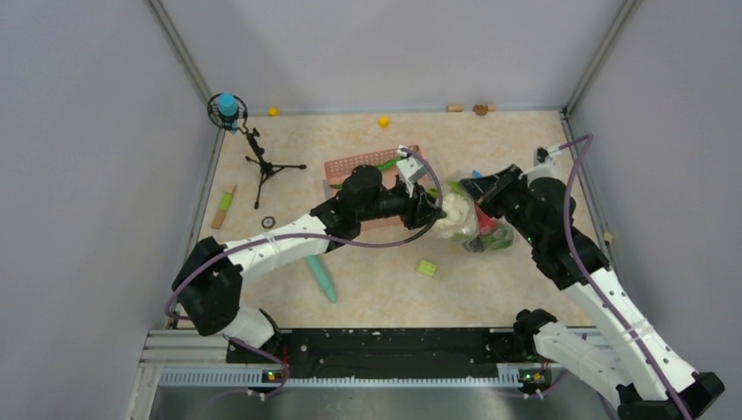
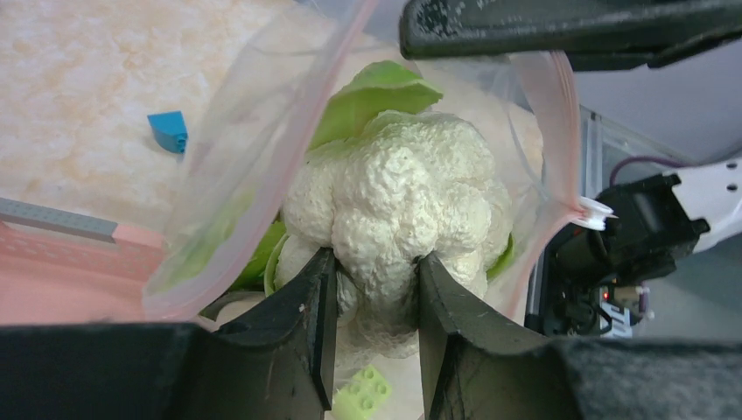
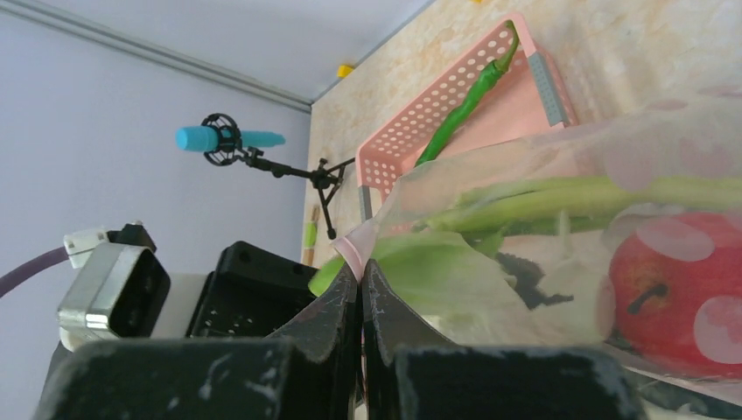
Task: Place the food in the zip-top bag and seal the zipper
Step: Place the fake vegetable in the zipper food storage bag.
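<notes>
My left gripper point(image 2: 376, 271) is shut on a white cauliflower point(image 2: 402, 192) with green leaves, holding it in the open mouth of the clear zip-top bag point(image 2: 236, 175). The pinkish zipper point(image 2: 560, 131) rims that mouth on both sides. From above, the cauliflower point(image 1: 454, 213) sits between my left gripper point(image 1: 435, 210) and the bag point(image 1: 488, 232). My right gripper point(image 3: 360, 267) is shut on the zipper's pink edge point(image 3: 353, 248), holding the mouth up. Inside the bag lie a red apple point(image 3: 665, 289), a pale green leek stalk point(image 3: 569, 197) and dark leafy pieces point(image 3: 525, 276).
The pink basket point(image 1: 350, 166) stands behind my left arm with a long green pod point(image 3: 468, 101) in it. A teal stick point(image 1: 320, 277) and a yellow-green block point(image 1: 426, 268) lie in front. A microphone on a tripod point(image 1: 229, 108) stands at the back left.
</notes>
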Controlling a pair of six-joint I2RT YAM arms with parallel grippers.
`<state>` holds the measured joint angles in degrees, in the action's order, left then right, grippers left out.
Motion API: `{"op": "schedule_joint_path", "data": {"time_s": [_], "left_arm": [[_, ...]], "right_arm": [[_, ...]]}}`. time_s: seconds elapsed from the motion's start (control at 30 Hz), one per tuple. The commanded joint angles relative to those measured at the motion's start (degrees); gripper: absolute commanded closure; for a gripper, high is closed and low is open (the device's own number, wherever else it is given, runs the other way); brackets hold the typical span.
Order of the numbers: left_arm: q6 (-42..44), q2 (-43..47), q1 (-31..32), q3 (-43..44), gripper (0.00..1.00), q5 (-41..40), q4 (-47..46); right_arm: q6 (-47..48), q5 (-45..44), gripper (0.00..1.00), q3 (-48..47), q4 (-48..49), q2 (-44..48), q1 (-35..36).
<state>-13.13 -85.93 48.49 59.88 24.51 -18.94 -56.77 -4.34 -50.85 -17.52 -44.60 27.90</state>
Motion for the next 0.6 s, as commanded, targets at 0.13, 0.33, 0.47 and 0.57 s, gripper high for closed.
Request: {"op": "schedule_joint_path", "data": {"time_s": [0.13, 0.33, 0.47, 0.57], "left_arm": [[6.25, -1.55, 2.09, 2.85, 1.00, 7.03, 6.00], [8.47, -5.86, 3.96, 9.80, 1.00, 13.19, 8.15], [16.37, -7.82, 6.53, 12.51, 1.00, 10.79, 13.54], [17.89, -8.71, 7.56, 12.68, 1.00, 10.83, 14.07]], "right_arm": [[-2.69, 0.94, 1.00, 0.30, 11.04, 4.78, 0.93], [-5.32, 3.82, 1.00, 1.36, 13.00, 3.58, 0.93], [-4.40, 3.66, 1.00, -0.68, 10.92, 2.81, 0.93], [-5.18, 3.27, 1.00, -0.02, 11.31, 3.18, 0.93]]}}
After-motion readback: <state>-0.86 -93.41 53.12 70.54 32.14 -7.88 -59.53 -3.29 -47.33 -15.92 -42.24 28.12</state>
